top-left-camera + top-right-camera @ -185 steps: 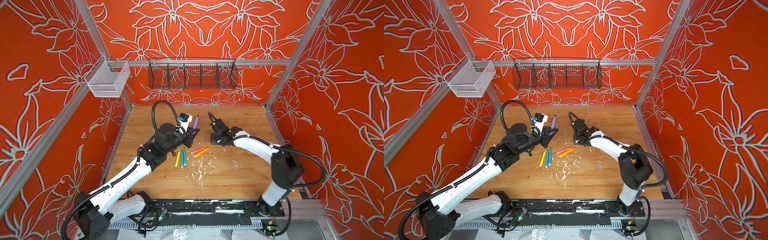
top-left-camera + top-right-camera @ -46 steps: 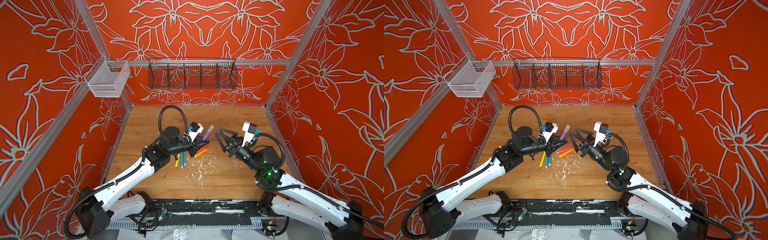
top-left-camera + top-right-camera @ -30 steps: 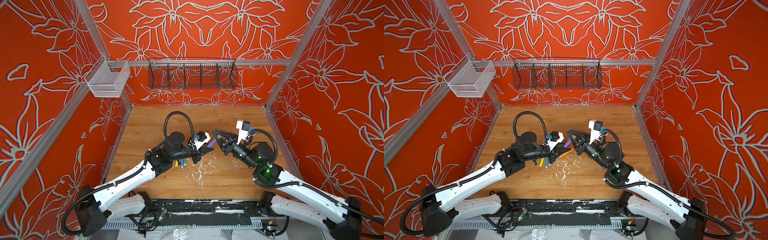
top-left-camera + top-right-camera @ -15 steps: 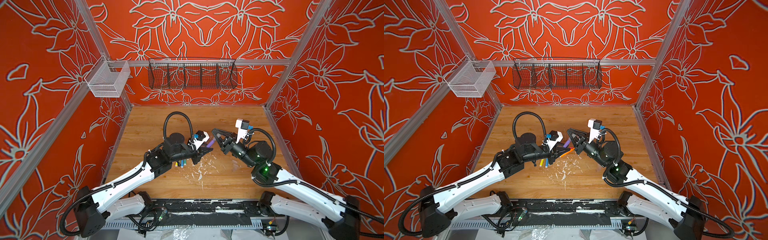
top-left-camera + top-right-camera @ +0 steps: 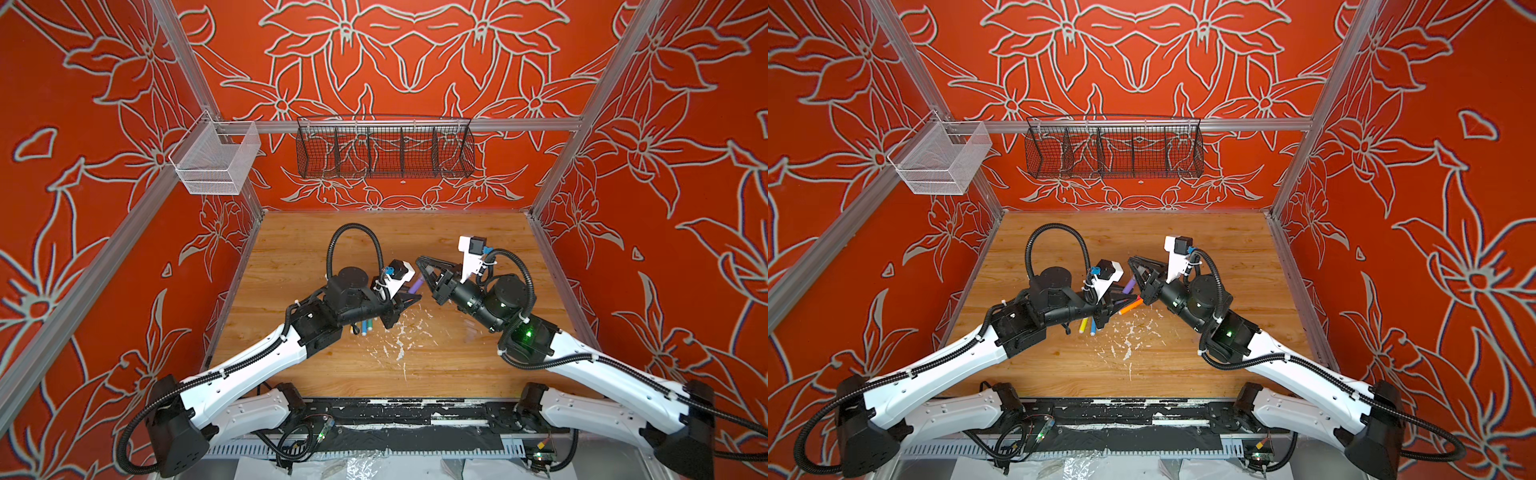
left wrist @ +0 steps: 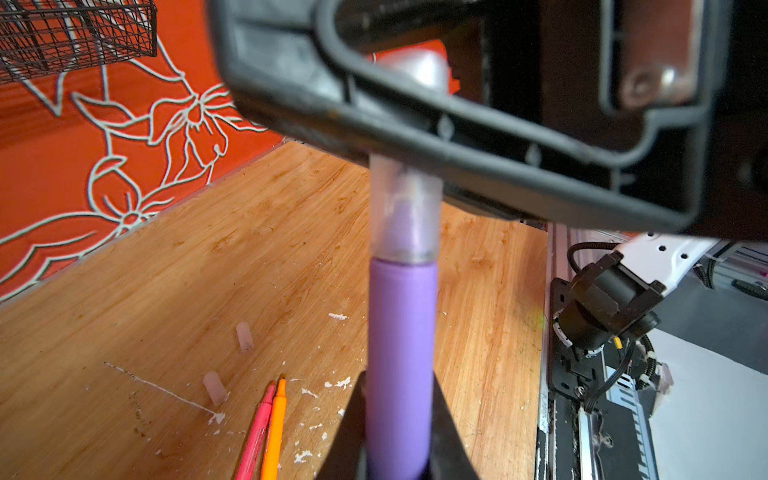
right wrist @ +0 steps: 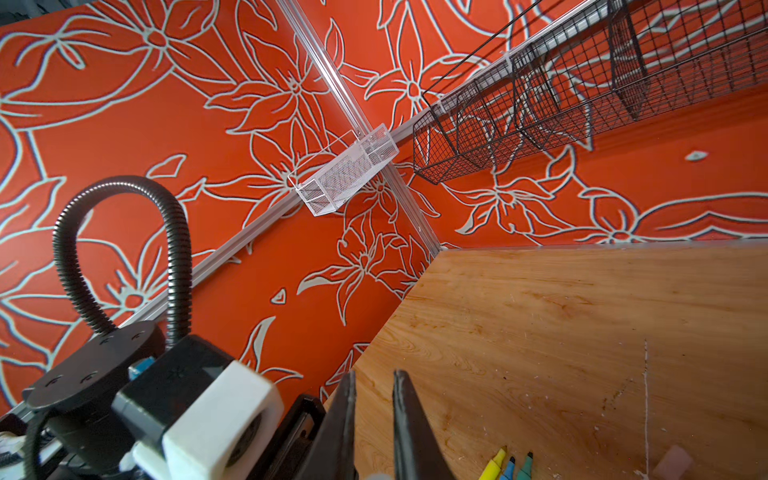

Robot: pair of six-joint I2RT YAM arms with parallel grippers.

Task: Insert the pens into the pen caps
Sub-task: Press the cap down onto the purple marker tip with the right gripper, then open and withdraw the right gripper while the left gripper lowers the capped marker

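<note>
Reaching in from the lower left of both top views, the left arm (image 5: 257, 357) is stretched in a nearly straight line toward the centre of the frame, low over the desk (image 5: 374, 232). The right arm (image 5: 602, 374) is extended from the lower right, its wrist turned toward the upper left, so that the two are met above the middle of the desk. The purple pen (image 6: 401, 353) is clamped between the left fingers (image 6: 351, 440) and is held clear of the desk, tilted toward the upper right in the top views. Its tip is seated inside a clear pen cap (image 6: 405, 216), which is gripped by the right fingers (image 7: 409, 419); these are drawn nearly together, with only a narrow gap seen between them in the right wrist view. On the desk below, the pink pen (image 6: 256, 428) and the orange pen (image 6: 274, 428) are laid side by side and touching. Two loose caps (image 6: 244, 336) are seen near them, and the yellow pen (image 7: 494, 463), blue pen (image 7: 508, 469) and green pen (image 7: 524, 467) are lined up just beside one another.
</note>
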